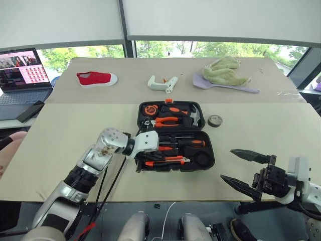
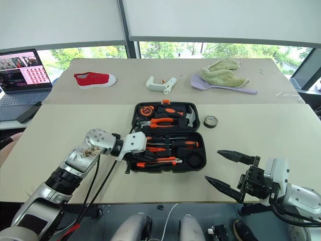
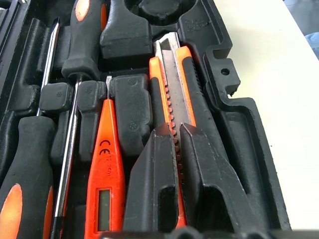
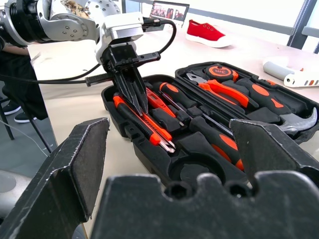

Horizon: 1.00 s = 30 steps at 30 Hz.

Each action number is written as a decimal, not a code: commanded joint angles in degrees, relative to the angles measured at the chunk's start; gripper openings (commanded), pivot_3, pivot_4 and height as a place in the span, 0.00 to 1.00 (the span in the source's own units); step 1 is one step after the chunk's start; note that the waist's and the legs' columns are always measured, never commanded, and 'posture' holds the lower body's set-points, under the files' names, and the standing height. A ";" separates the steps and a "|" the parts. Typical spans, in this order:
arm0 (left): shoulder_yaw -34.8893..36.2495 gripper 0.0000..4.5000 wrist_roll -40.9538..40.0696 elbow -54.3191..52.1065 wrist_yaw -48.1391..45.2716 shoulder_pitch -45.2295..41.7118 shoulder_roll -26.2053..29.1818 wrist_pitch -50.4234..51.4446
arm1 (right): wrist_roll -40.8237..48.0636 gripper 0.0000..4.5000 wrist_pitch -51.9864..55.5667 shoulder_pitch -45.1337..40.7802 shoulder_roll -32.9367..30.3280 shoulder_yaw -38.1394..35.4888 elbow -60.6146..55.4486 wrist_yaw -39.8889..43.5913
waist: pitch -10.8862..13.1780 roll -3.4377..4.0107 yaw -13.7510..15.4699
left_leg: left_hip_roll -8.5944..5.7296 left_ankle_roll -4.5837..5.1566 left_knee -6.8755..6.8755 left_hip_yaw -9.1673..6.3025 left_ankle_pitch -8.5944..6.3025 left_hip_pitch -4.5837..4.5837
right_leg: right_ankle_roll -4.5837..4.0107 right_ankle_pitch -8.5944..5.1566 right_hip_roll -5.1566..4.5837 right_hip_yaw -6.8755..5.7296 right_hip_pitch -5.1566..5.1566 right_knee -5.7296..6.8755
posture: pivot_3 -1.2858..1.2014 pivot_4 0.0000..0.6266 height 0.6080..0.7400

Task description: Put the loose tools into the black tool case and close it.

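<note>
My left gripper (image 4: 135,97), jaws nearly shut, presses the knife (image 3: 172,94) into the case (image 1: 213,150) at frame centre; right gripper (image 1: 239,168) gapes empty (tape (image 1: 214,120) outside). Lifting could unseat the knife.

head views look down, wrist views close on black tool case (image 1: 175,136)
</note>
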 commanded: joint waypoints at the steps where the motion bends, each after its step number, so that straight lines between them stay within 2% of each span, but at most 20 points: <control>1: -5.13 0.08 3.19 2.16 -0.87 3.04 -0.05 0.53 | -0.53 1.00 -2.00 -0.48 0.89 0.07 -0.20 -0.67 | -0.03 0.01 0.02 | 0.00 0.00 0.00 0.00 0.00 0.00 | 0.00 0.00 0.00 0.00 0.00 0.00 | 0.52 0.24 1.00; 6: -5.63 0.08 6.53 6.58 1.12 3.33 -0.07 -5.36 | -3.84 1.00 -3.88 -2.40 1.56 1.77 1.97 -1.69 | -0.17 0.10 0.16 | -0.01 0.00 0.00 0.00 0.00 0.13 | 0.01 0.00 -0.02 0.00 0.15 -0.02 | 0.52 0.24 1.00; 8: -6.53 0.08 9.43 8.44 2.23 2.87 0.74 -10.73 | -5.96 1.00 -5.13 -2.86 1.17 2.28 3.10 -1.64 | -0.20 0.14 0.22 | -0.02 0.00 0.00 0.00 0.00 0.23 | 0.01 0.00 -0.04 0.00 0.26 -0.03 | 0.52 0.24 1.00; 10: -6.73 0.08 10.15 9.75 2.25 2.76 0.92 -14.39 | -6.89 1.00 -5.89 -3.34 1.48 2.31 3.78 -2.16 | -0.21 0.15 0.27 | -0.01 0.04 -0.01 0.00 -0.04 0.60 | 0.06 -0.03 -0.05 -0.03 0.72 -0.14 | 0.52 0.24 1.00; 12: -4.80 0.08 7.47 9.55 2.82 3.20 -0.58 -12.13 | -6.89 1.00 -6.07 -3.56 1.65 2.31 4.16 -2.35 | -0.30 0.26 0.22 | 0.03 0.12 -0.08 0.00 -0.10 0.95 | 0.10 -0.05 -0.07 -0.04 1.15 -0.37 | 0.52 0.24 1.00; 15: -1.31 0.08 3.44 8.71 3.42 3.49 -2.12 -11.36 | -6.69 1.00 -6.56 -3.34 1.70 1.36 4.99 -2.92 | -0.37 0.37 0.26 | 0.02 0.16 -0.07 0.00 -0.12 0.95 | 0.17 -0.05 -0.17 -0.02 1.17 -0.39 | 0.52 0.24 1.00; 19: 9.67 0.08 -10.25 4.41 5.03 4.82 -6.44 -6.56 | -5.42 1.00 -7.81 -2.26 2.56 -1.50 6.85 -4.07 | -0.34 0.36 0.14 | 0.00 0.17 -0.06 0.00 -0.12 0.75 | 0.17 -0.04 -0.17 -0.01 0.95 -0.34 | 0.52 0.24 1.00; 24: 18.21 0.08 -19.17 0.29 1.52 8.40 -2.26 -2.47 | -4.72 1.00 -8.42 0.11 3.19 -5.03 9.16 -5.04 | -0.28 0.26 -0.13 | -0.01 0.14 0.03 0.00 -0.10 -0.01 | 0.13 0.00 -0.14 0.05 -0.02 -0.01 | 0.52 0.24 1.00; 27: 22.86 0.24 -20.36 1.20 1.74 10.09 1.19 -3.12 | -5.56 1.00 -9.16 0.82 4.00 -6.95 11.96 -6.88 | -0.27 0.30 -0.47 | 0.00 0.14 0.00 0.00 -0.10 0.01 | 0.11 0.00 -0.15 0.11 -0.06 0.02 | 0.52 0.24 1.00; 29: 26.35 0.38 -22.38 2.64 0.41 10.98 2.95 -3.88 | -6.78 1.00 -9.87 1.48 4.84 -7.70 14.16 -8.50 | -0.27 0.30 -0.45 | -0.01 0.14 0.00 0.00 -0.10 0.01 | 0.11 0.00 -0.16 0.09 -0.05 0.01 | 0.52 0.24 1.00; 30: 27.81 0.49 -21.93 3.81 0.61 11.48 4.34 -4.61 | -8.30 1.00 -10.76 2.01 5.51 -7.88 15.91 -9.86 | -0.27 0.30 -0.46 | -0.01 0.14 0.00 0.00 -0.10 0.02 | 0.11 0.00 -0.16 0.09 -0.04 0.00 | 0.52 0.24 1.00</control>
